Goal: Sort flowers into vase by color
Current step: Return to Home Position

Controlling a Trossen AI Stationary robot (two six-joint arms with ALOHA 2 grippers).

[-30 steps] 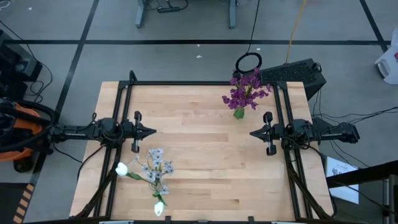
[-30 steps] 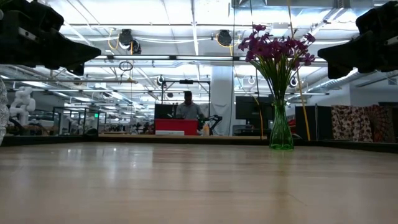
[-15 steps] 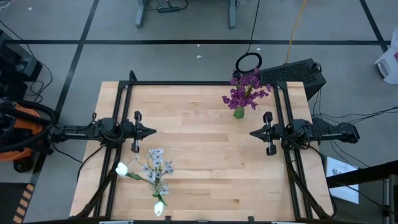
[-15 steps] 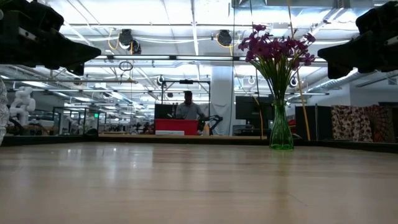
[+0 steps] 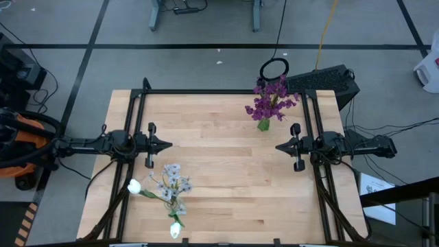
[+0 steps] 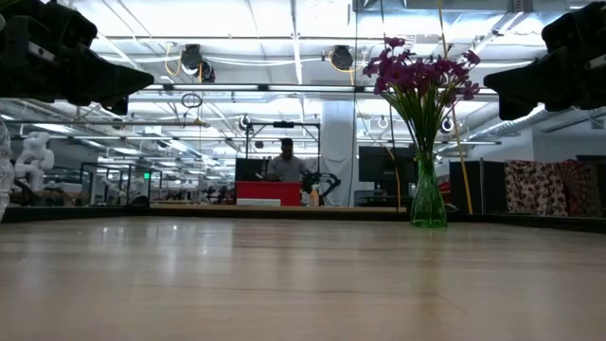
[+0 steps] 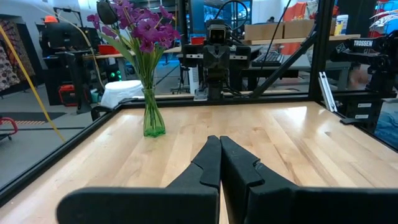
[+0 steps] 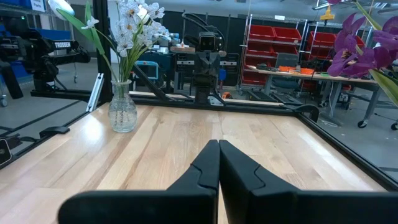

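We see pale wooden plank worktop point(image 5: 226, 178), black-framed; workshop beyond, red storage bins point(image 8: 273, 40) on shelving. We read TROSSEN label point(image 7: 367, 43). Left gripper point(image 7: 219, 139), right gripper point(image 8: 218, 144) both pressed together.

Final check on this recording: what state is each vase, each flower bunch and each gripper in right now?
Green vase: upright, holding the purple flowers.
Transparent vase: upright, holding the white and pale flowers.
Left gripper: shut, empty, raised above the table.
Right gripper: shut, empty, raised likewise.
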